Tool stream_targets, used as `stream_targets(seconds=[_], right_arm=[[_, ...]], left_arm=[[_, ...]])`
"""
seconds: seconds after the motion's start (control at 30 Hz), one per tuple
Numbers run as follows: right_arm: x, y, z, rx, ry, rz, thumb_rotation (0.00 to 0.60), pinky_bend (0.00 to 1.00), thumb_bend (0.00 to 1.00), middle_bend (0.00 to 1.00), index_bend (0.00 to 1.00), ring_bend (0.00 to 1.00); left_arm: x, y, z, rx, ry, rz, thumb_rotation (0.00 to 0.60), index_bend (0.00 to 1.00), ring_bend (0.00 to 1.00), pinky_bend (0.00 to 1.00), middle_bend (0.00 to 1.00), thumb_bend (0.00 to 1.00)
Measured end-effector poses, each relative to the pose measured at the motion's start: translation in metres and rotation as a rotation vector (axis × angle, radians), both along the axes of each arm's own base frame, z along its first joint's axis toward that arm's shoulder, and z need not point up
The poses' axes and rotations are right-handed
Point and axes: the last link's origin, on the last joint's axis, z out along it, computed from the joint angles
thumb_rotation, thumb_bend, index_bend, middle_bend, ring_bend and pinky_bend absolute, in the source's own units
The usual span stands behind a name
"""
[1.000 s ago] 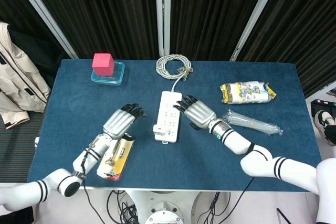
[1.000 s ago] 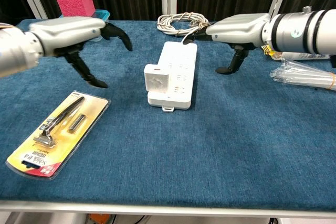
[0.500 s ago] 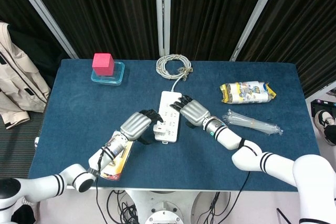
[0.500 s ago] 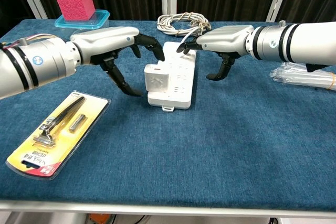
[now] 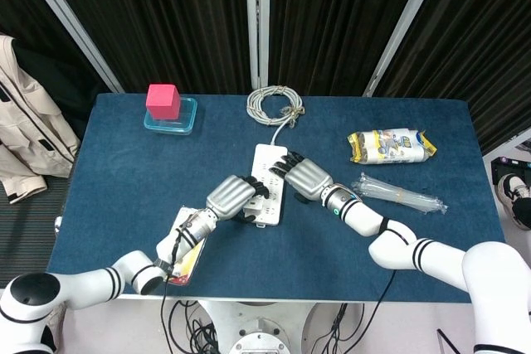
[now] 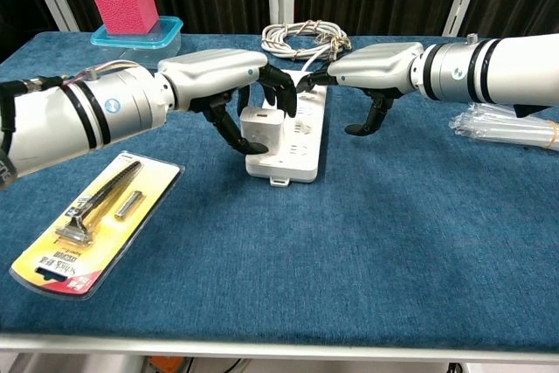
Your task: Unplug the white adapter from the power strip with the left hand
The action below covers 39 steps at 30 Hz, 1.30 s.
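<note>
The power strip (image 5: 267, 186) lies at the centre of the blue bench (image 5: 124, 163), its long axis running toward the coiled white cable (image 5: 275, 105) at the upper middle of the head view. The white adapter (image 6: 258, 127) sits plugged into the near end of the strip, just left of centre in the chest view.

The left hand (image 6: 223, 76) reaches in from the lower left and arches over the adapter. Its dark fingers (image 6: 278, 86) curl down on the far side of the adapter while the thumb comes down at the near side, by the strip's near left corner. The fingers bracket the adapter closely, but whether they press on it firmly cannot be told; the adapter stands seated in the strip.

The right hand (image 6: 371, 63) enters from the right and hangs over the far half of the strip. Its fingers are spread, with the fingertips at the strip's top face and the thumb pointing down toward the bench beside the strip's right edge. It holds nothing.

Other items noted: a packaged razor (image 6: 87, 220) at lower left of the chest view, lying flat; a pink cube (image 5: 162, 100) on a clear lidded container (image 5: 172, 117) at upper left; a yellow and white packet (image 5: 390, 146) at right; and a clear plastic sleeve (image 5: 398, 194) just below it.
</note>
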Motion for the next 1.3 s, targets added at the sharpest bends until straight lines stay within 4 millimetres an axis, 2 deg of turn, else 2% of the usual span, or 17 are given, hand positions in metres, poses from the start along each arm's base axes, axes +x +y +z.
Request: stream_targets(seconds=[0.27, 0.47, 0.63, 0.77, 1.0, 1.3], right_arm=[[0.000, 0.002, 0.001, -0.003, -0.004, -0.005, 0.600, 0.00, 0.33, 0.12, 0.09, 0.00], [-0.001, 0.002, 0.000, -0.003, -0.001, -0.016, 0.600, 0.00, 0.33, 0.12, 0.09, 0.00], [-0.002, 0.002, 0.000, -0.003, 0.001, -0.019, 0.600, 0.00, 0.33, 0.12, 0.09, 0.00], [-0.002, 0.003, -0.001, -0.003, 0.003, -0.020, 0.600, 0.00, 0.33, 0.12, 0.09, 0.00], [-0.003, 0.004, -0.003, 0.001, 0.012, -0.020, 0.600, 0.00, 0.33, 0.12, 0.09, 0.00], [-0.003, 0.006, -0.005, 0.004, 0.023, -0.013, 0.600, 0.00, 0.33, 0.13, 0.09, 0.00]], left_arm=[[-0.001, 0.001, -0.005, -0.006, 0.021, -0.016, 0.600, 0.44, 0.37, 0.59, 0.44, 0.28], [-0.005, 0.003, -0.006, -0.008, 0.052, -0.030, 0.600, 0.47, 0.47, 0.69, 0.51, 0.36], [-0.008, 0.007, -0.004, 0.017, 0.085, -0.083, 0.600, 0.59, 0.63, 0.84, 0.64, 0.38], [-0.010, 0.011, -0.002, 0.034, 0.082, -0.120, 0.600, 0.62, 0.70, 0.91, 0.73, 0.40], [-0.013, 0.012, 0.002, 0.046, 0.051, -0.172, 0.600, 0.63, 0.76, 0.98, 0.78, 0.41], [-0.020, 0.010, 0.004, 0.041, 0.006, -0.180, 0.600, 0.65, 0.77, 0.99, 0.79, 0.42]])
